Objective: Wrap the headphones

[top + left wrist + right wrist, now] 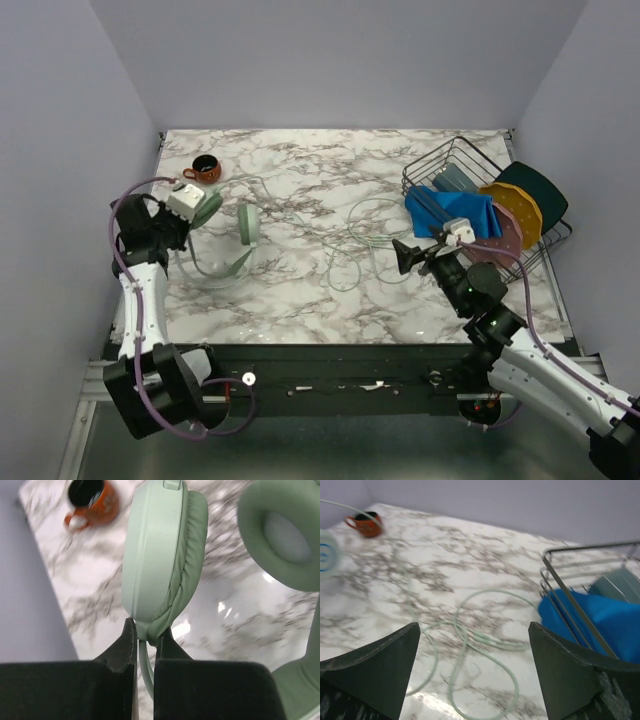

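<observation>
The pale mint-green headphones (247,225) lie at the left of the marble table. My left gripper (188,222) is shut on the lower rim of one padded cup (160,555), where the headband joins it. The other cup (285,535) stands to the right, apart from the fingers. The slim headband (225,270) curves toward the near edge. The long thin cable (360,240) lies in loose loops at mid table. My right gripper (405,255) is open and empty, hovering well above the table near those loops (470,645), with its jaws set wide apart (474,630).
An orange mug (204,168) stands at the back left and also shows in the left wrist view (92,502). A wire dish rack (455,160) at the right holds a blue cloth (455,213) and plates (520,215). The left wall is close to the left arm.
</observation>
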### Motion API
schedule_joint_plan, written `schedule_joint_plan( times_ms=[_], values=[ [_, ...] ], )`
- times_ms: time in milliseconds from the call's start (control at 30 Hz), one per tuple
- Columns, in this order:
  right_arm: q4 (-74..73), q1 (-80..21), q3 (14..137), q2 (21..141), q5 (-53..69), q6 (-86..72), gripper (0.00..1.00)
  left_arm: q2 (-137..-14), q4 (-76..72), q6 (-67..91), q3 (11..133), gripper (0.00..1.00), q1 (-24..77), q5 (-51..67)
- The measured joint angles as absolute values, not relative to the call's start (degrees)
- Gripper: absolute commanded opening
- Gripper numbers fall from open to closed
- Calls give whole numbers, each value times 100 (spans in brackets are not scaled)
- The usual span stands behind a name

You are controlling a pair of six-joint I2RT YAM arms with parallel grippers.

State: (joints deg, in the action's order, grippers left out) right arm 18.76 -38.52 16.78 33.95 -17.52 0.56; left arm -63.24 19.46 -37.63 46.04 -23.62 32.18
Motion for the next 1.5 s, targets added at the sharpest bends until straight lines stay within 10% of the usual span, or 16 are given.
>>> schedule_joint_plan(
  times_ms=[733, 1500],
  values=[
    [139, -4720, 5909, 5953, 2825, 2783, 100, -6705, 3767, -3817, 6759, 0, 2897, 2657],
    [-1463, -4731, 6423, 7542, 2451, 3489, 100, -6549, 4486, -4073, 6735, 0, 3330, 2418]
  ],
)
